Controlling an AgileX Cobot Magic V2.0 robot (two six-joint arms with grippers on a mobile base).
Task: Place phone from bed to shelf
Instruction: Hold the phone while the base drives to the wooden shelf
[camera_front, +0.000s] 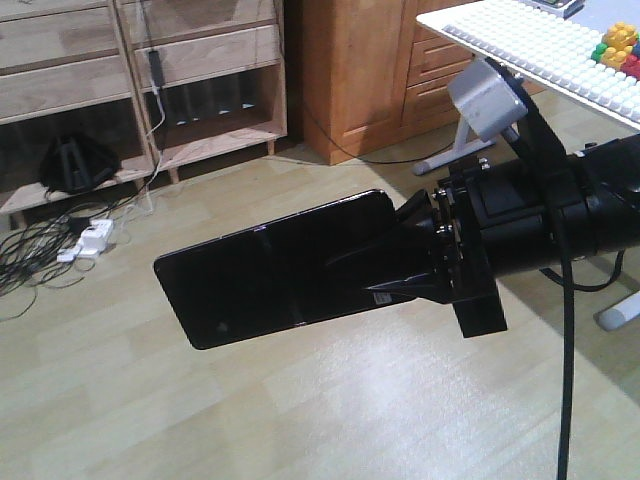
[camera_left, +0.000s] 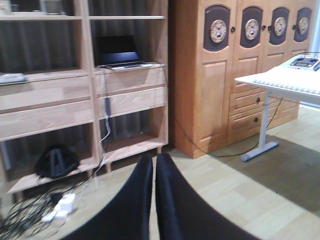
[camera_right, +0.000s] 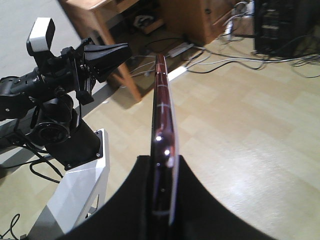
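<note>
The right gripper (camera_front: 362, 276) reaches in from the right side of the front view, its black fingers clamped on one end of the phone (camera_front: 262, 272). The phone is held in mid-air above a pale wood-look floor (camera_front: 300, 420). Its glossy black face is turned toward the camera and its long side slopes down to the left, with a faint line across the middle.

In the right wrist view the phone (camera_right: 163, 107) appears edge-on, a thin slab with a pinkish rim, pressed between the two fingers.

The left gripper (camera_left: 154, 161) holds nothing, and its two dark fingers are drawn together with only a sliver of gap between them.

The shelf (camera_left: 45, 92), a light-wood unit of thick boards and open compartments, stands against the far wall, well apart from the phone. An open laptop (camera_left: 120, 52) sits on one board.

A white surface (camera_front: 530, 45) at the upper right of the front view carries coloured toy bricks (camera_front: 618, 48). A white power strip (camera_front: 92, 238) and loose cables lie on the floor by the shelf.
</note>
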